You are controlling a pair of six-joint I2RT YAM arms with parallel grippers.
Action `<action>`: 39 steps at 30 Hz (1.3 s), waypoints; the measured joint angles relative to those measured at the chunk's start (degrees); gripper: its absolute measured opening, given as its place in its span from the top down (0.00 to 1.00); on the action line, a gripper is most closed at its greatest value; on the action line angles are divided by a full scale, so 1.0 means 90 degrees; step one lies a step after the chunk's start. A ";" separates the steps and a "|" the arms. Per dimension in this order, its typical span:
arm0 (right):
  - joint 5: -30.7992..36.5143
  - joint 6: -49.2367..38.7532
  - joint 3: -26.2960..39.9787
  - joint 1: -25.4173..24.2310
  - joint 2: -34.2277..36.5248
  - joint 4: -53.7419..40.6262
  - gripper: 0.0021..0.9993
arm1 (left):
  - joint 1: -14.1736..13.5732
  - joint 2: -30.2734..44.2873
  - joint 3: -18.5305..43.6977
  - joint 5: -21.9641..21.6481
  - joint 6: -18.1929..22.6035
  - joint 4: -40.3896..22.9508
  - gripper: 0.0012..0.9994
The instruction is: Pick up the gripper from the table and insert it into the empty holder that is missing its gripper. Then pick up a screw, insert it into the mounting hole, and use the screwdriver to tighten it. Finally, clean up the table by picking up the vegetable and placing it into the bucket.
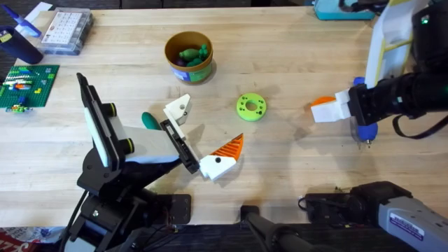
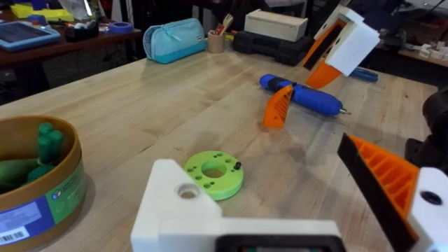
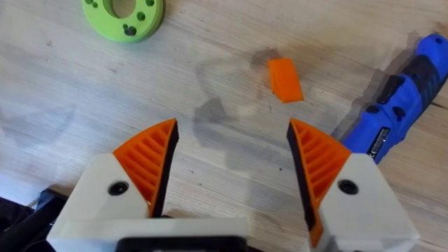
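A: Are the right gripper's fingers spread? And the left?
B: Both spread, grasping nothing. The loose orange gripper pad lies on the table beside the blue screwdriver

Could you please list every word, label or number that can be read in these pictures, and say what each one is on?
None can be read.
Bucket label: print and barcode too small to read.
Screwdriver label: too blurred.
Clear case sheet: too small.
Label on the right arm's base: too blurred.
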 joint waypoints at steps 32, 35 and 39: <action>0.0530 -0.0740 0.0270 -0.0974 0.1917 0.0440 0.09 | -0.0007 0.0034 0.0068 -0.0157 0.0000 -0.0075 0.01; 0.0483 -0.0882 0.0270 -0.1072 0.2273 0.0543 0.09 | -0.0007 0.0034 0.0068 -0.0155 0.0000 -0.0073 0.01; 0.0328 -0.1091 0.0270 -0.1081 0.2671 0.0644 0.13 | -0.0007 0.0034 0.0068 -0.0155 0.0000 -0.0073 0.01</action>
